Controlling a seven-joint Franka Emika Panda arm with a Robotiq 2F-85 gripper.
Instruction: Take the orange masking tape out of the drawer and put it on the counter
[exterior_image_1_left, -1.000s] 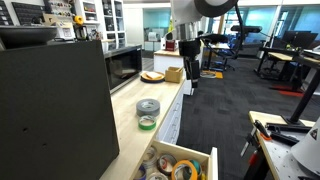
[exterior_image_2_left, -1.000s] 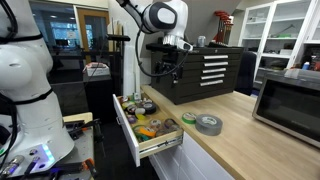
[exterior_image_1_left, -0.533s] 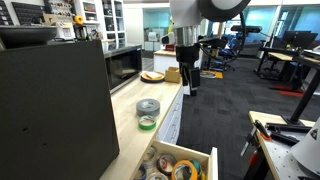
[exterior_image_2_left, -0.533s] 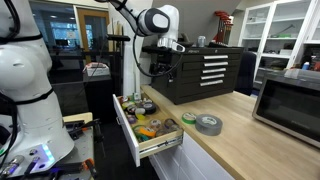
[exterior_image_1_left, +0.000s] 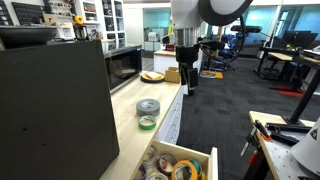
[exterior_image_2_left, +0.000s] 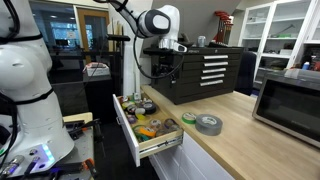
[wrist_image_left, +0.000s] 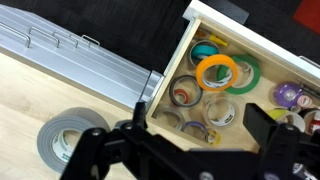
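On the counter (exterior_image_2_left: 240, 142), grey duct tape (exterior_image_2_left: 208, 123)

**In an exterior view:** camera set low at the end of the open drawer (exterior_image_1_left: 185, 150), facing along the counter (exterior_image_1_left: 125, 125). The gripper (exterior_image_1_left: 187, 88) is nearer the lens than the grey tape roll (exterior_image_1_left: 148, 106).

**In an exterior view:** mid-range camera facing across the drawer (exterior_image_2_left: 124, 128) toward the counter (exterior_image_2_left: 240, 130). The drawer lies below the gripper (exterior_image_2_left: 163, 76) and nearer the lens.

**Wrist view:** close, looking down past the gripper (wrist_image_left: 197, 120), with the drawer (wrist_image_left: 175, 62) beneath it and the grey tape roll (wrist_image_left: 65, 140) off to one side.

**Shared by all views:** drawer, counter, grey tape roll.
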